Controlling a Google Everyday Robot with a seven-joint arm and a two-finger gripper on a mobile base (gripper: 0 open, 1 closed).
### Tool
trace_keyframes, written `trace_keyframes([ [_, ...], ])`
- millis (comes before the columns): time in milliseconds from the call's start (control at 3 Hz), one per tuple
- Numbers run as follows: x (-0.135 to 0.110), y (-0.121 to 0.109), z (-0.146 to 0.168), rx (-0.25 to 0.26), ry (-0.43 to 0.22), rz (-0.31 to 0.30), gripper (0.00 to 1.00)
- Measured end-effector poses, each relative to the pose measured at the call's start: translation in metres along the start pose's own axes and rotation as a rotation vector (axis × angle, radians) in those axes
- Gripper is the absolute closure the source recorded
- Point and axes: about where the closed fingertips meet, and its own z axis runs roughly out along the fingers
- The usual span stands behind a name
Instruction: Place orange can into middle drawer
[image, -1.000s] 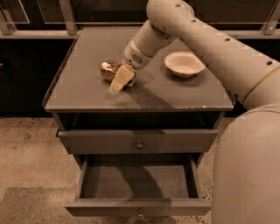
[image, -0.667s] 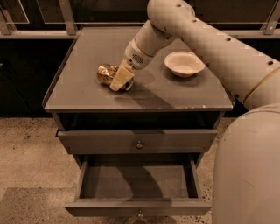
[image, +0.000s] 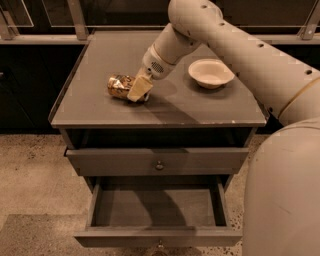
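Note:
The orange can (image: 119, 86) lies on its side on the cabinet top (image: 100, 110), left of centre. My gripper (image: 140, 90) is down at the can's right end and covers that end. The arm reaches in from the upper right. The middle drawer (image: 157, 235) is pulled open below, and its inside looks dark and bare. Its knob shows at the bottom edge of the view.
A white round bowl (image: 211, 73) stands on the cabinet top to the right of the gripper. The upper grey drawer (image: 159, 161) is shut. My own body fills the lower right. A railing runs along the back, and speckled floor lies on the left.
The can has shifted a little toward the front left and now lies flat. The gripper has settled lower against the can's right end. The drawers have not moved.

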Motion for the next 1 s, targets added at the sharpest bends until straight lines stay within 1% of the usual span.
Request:
trace_keyframes([
  [333, 0.0, 0.0, 0.0, 0.0, 0.0, 0.0, 1.0],
  [667, 0.011, 0.016, -0.009, -0.059, -0.044, 0.013, 1.0],
  [1000, 0.026, 0.034, -0.037, -0.055, -0.088, 0.062, 1.0],
])
